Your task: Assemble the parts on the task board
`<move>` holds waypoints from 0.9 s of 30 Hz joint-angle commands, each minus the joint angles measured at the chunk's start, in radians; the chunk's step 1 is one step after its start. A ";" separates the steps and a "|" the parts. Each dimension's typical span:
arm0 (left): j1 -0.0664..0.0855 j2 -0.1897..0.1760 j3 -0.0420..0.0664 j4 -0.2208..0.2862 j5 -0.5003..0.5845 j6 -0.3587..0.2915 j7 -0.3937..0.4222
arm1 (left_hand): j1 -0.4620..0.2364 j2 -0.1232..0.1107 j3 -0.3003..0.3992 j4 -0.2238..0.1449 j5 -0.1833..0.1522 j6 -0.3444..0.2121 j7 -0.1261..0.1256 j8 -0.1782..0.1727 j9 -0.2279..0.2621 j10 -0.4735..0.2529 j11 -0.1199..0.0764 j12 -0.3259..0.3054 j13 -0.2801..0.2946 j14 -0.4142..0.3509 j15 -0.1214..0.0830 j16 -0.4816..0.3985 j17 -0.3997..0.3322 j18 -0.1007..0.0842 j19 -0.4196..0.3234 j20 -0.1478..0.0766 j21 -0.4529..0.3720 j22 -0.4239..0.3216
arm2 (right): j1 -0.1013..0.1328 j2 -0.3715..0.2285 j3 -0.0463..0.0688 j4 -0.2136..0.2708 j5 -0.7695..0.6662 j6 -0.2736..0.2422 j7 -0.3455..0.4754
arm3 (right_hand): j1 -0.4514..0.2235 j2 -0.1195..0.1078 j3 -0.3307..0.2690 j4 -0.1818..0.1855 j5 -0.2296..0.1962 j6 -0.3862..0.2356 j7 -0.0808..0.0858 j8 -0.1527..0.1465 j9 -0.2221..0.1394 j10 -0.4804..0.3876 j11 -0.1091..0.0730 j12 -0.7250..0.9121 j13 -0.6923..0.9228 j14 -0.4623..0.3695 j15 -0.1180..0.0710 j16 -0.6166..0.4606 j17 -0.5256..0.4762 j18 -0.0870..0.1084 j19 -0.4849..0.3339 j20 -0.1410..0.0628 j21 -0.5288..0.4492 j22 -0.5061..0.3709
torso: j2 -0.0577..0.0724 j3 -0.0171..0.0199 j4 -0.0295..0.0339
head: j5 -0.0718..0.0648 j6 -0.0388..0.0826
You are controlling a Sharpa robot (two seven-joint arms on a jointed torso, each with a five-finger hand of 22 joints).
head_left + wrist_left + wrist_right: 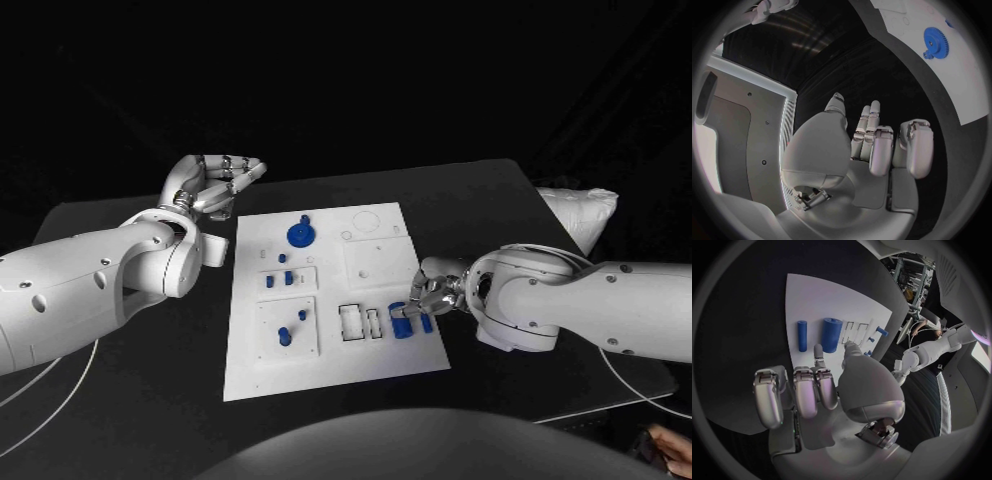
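Right hand (pixel 415 303) hovers released over two blue cylinders (pixel 831 334).
Fingers could knock them rolling; left hand (pixel 216 182) idles, curled on nothing.

Overhead head camera, two wrist fisheyes

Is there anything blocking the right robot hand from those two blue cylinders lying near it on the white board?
Nothing visible does. The right robot hand hovers just short of the thick blue cylinder and the thin blue cylinder, with only bare task board between them.

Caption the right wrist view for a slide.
Right hand hovers beside two blue cylinders lying on the white task board.
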 commanded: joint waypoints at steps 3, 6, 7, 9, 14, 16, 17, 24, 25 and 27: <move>0.000 -0.001 0.001 0.004 0.002 0.016 0.008 | 0.000 0.008 -0.005 0.000 0.005 -0.006 0.002 -0.006 -0.001 -0.005 0.003 -0.002 0.000 0.090 0.005 -0.004 0.222 0.012 0.048 0.007 -0.001 0.238 | -0.008 0.011 0.000 -0.009 -0.016 0.013 -0.016 | 0.016 -0.001 0.011 -0.005 -0.009 -0.012 0.000 0.008 0.007 0.105 0.001 0.003 0.263 0.108 -0.004 0.004 0.263 -0.006 0.105 -0.006 0.004 0.263 | -0.001 -0.0006 -0.0004 | 0.001 0.000; 0.000 -0.004 0.001 0.005 0.001 0.016 0.007 | 0.000 0.008 -0.005 0.000 0.005 -0.006 0.002 -0.006 -0.001 -0.005 0.003 -0.002 0.000 0.090 0.005 -0.004 0.222 0.012 0.048 0.007 -0.001 0.238 | -0.011 0.016 0.000 -0.014 -0.013 0.019 -0.019 | 0.020 0.001 0.016 -0.008 -0.013 -0.017 0.001 0.009 0.011 0.105 0.002 0.003 0.263 0.108 -0.003 0.004 0.263 -0.006 0.105 -0.005 0.004 0.263 | -0.001 -0.0004 -0.0005 | 0.001 0.000; 0.000 -0.004 0.001 0.005 0.001 0.016 0.007 | 0.000 0.009 -0.005 0.000 0.005 -0.006 0.002 -0.006 -0.001 -0.005 0.003 -0.002 0.000 0.090 0.005 -0.003 0.223 0.012 0.048 0.008 -0.001 0.238 | -0.012 0.018 0.000 -0.016 -0.011 0.022 -0.020 | 0.024 0.002 0.020 -0.011 -0.016 -0.023 0.002 0.009 0.015 0.105 0.003 0.003 0.263 0.108 -0.002 0.004 0.263 -0.006 0.105 -0.005 0.004 0.263 | -0.001 -0.0002 -0.0002 | 0.000 0.000; 0.000 -0.005 0.001 0.005 0.000 0.016 0.007 | 0.001 0.010 -0.005 0.000 0.005 -0.007 0.002 -0.007 -0.001 -0.005 0.004 -0.002 0.000 0.090 0.005 -0.003 0.223 0.012 0.049 0.008 0.000 0.238 | -0.012 0.022 0.000 -0.018 -0.010 0.028 -0.023 | 0.028 0.005 0.026 -0.014 -0.024 -0.031 0.004 0.010 0.020 0.105 0.005 0.003 0.263 0.108 -0.001 0.004 0.263 -0.006 0.105 -0.004 0.004 0.263 | -0.001 -0.0002 0.0005 | -0.001 0.000; 0.000 -0.007 0.001 0.007 0.000 0.017 0.008 | 0.001 0.010 -0.005 0.000 0.005 -0.007 0.002 -0.007 -0.001 -0.005 0.004 -0.002 0.000 0.090 0.005 -0.003 0.223 0.012 0.049 0.008 0.000 0.238 | -0.013 0.036 0.000 -0.029 -0.008 0.049 -0.031 | 0.030 0.007 0.034 -0.017 -0.040 -0.042 0.007 0.011 0.029 0.105 0.007 0.003 0.263 0.108 0.001 0.004 0.263 -0.006 0.105 -0.002 0.004 0.263 | -0.001 -0.0006 -0.0001 | 0.000 0.000; 0.000 -0.007 0.001 0.008 0.000 0.017 0.007 | 0.001 0.010 -0.005 0.000 0.005 -0.007 0.002 -0.007 -0.001 -0.005 0.004 -0.002 0.000 0.090 0.005 -0.003 0.223 0.012 0.049 0.008 0.000 0.238 | -0.015 0.043 0.000 -0.035 -0.005 0.059 -0.034 | 0.030 0.008 0.036 -0.018 -0.043 -0.045 0.008 0.010 0.031 0.105 0.008 0.003 0.263 0.108 0.001 0.004 0.263 -0.006 0.105 -0.001 0.004 0.263 | -0.001 -0.0005 -0.0001 | 0.003 0.000; 0.000 -0.008 0.001 0.008 0.000 0.017 0.007 | 0.001 0.010 -0.005 0.000 0.005 -0.007 0.002 -0.007 -0.001 -0.005 0.004 -0.002 0.000 0.090 0.005 -0.003 0.223 0.012 0.049 0.008 0.000 0.238 | -0.016 0.047 0.000 -0.039 -0.004 0.063 -0.036 | 0.030 0.008 0.037 -0.018 -0.043 -0.047 0.008 0.010 0.031 0.105 0.009 0.003 0.263 0.108 0.002 0.004 0.263 -0.006 0.105 -0.001 0.004 0.263 | -0.001 -0.0005 -0.0005 | 0.005 0.000; 0.000 -0.011 0.001 0.010 0.000 0.019 0.007 | 0.001 0.011 -0.005 0.000 0.005 -0.007 0.002 -0.007 -0.001 -0.005 0.004 -0.002 0.001 0.090 0.005 -0.003 0.224 0.012 0.049 0.008 0.000 0.238 | -0.026 0.076 0.000 -0.065 0.004 0.083 -0.044 | 0.031 0.013 0.043 -0.019 -0.049 -0.054 0.011 0.010 0.036 0.105 0.011 0.003 0.263 0.108 0.003 0.004 0.263 -0.006 0.105 0.000 0.004 0.263 | -0.001 -0.0008 -0.0006 | 0.002 0.000; 0.000 -0.011 0.001 0.011 0.000 0.019 0.007 | 0.001 0.011 -0.005 0.000 0.005 -0.007 0.002 -0.007 -0.001 -0.005 0.004 -0.002 0.001 0.090 0.005 -0.003 0.224 0.012 0.049 0.008 0.000 0.238 | -0.027 0.079 0.000 -0.068 0.004 0.086 -0.045 | 0.032 0.014 0.044 -0.020 -0.050 -0.056 0.011 0.010 0.037 0.105 0.011 0.003 0.263 0.108 0.004 0.004 0.263 -0.006 0.105 0.001 0.004 0.263 | -0.001 -0.0008 -0.0005 | 0.001 0.000; 0.000 -0.011 0.001 0.011 0.000 0.019 0.007 | 0.001 0.011 -0.005 0.000 0.005 -0.007 0.002 -0.007 -0.001 -0.005 0.004 -0.002 0.001 0.090 0.005 -0.003 0.224 0.012 0.049 0.008 0.000 0.238 | -0.029 0.085 0.000 -0.073 0.005 0.094 -0.048 | 0.032 0.016 0.047 -0.020 -0.054 -0.058 0.012 0.010 0.039 0.105 0.012 0.003 0.263 0.108 0.004 0.004 0.263 -0.006 0.105 0.001 0.004 0.263 | -0.001 -0.0004 -0.0005 | 0.000 0.000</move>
